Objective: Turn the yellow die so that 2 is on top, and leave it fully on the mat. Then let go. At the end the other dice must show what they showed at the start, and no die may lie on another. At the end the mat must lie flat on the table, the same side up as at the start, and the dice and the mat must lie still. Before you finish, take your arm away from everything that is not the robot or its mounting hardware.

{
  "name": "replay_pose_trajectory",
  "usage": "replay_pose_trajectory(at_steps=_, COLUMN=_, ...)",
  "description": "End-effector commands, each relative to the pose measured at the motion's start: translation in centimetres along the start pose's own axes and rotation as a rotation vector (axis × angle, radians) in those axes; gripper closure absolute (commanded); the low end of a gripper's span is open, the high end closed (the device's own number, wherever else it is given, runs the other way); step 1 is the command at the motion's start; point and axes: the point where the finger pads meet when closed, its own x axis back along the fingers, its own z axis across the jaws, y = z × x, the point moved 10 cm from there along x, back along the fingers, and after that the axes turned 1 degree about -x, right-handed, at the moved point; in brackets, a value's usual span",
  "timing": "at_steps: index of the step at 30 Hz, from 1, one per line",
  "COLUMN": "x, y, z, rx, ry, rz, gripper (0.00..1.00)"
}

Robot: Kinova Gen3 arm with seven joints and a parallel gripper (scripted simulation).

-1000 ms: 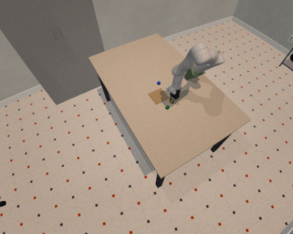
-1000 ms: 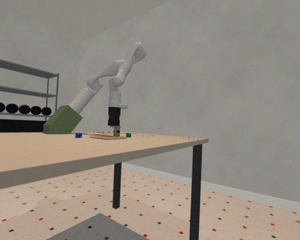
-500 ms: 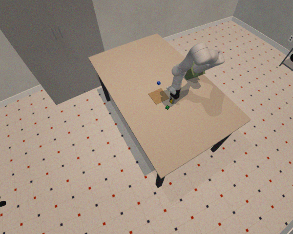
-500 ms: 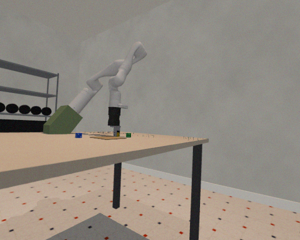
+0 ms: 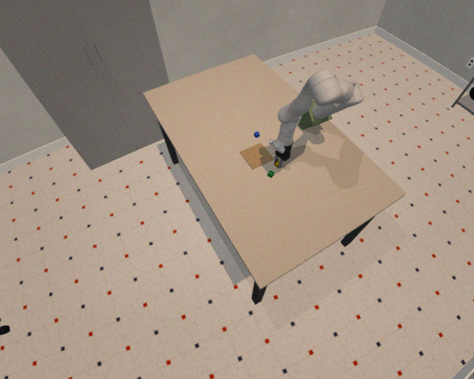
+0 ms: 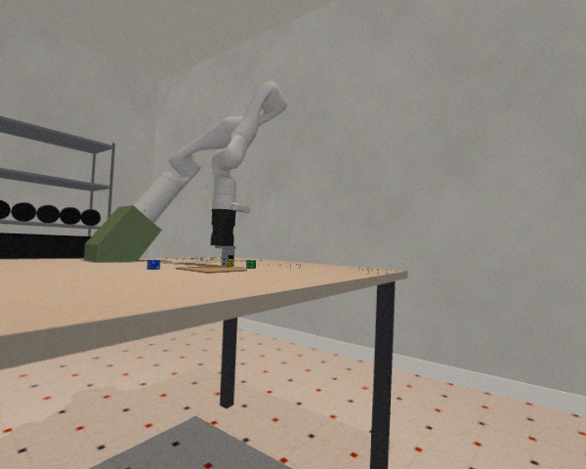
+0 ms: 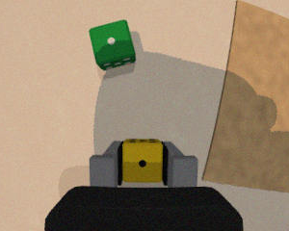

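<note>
My gripper (image 7: 142,156) points straight down and is shut on the yellow die (image 7: 143,162), which shows one pip on its upper face in the wrist view. The die also shows between the fingers in the top view (image 5: 276,163) and the exterior view (image 6: 229,262). It rests on the bare table, beside the near edge of the brown mat (image 5: 257,155), not over it. The mat lies flat, to the right in the wrist view (image 7: 256,103). A green die (image 7: 112,44) with one pip up lies on the table beyond the gripper. A blue die (image 5: 256,133) lies on the table past the mat.
The arm's green base block (image 6: 121,240) stands on the table behind the mat. A metal shelf with black balls (image 6: 35,212) stands off the table in the background. The green die (image 5: 270,174) is close to the gripper.
</note>
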Motion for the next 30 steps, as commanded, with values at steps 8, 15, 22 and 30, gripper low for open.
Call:
replay_pose_trajectory(at_steps=8, x=0.5, y=0.0, z=0.0, rx=0.000, ry=0.001, rz=0.001, gripper=0.51)
replay_pose_trajectory(at_steps=15, x=1.9, y=0.0, z=0.0, rx=0.000, ry=0.001, rz=0.001, gripper=0.51)
replay_pose_trajectory(at_steps=22, x=3.4, y=0.0, z=0.0, rx=0.000, ry=0.001, rz=0.001, gripper=0.51)
replay_pose_trajectory(at_steps=30, x=6.3, y=0.0, z=0.0, rx=0.000, ry=0.001, rz=0.001, gripper=0.51)
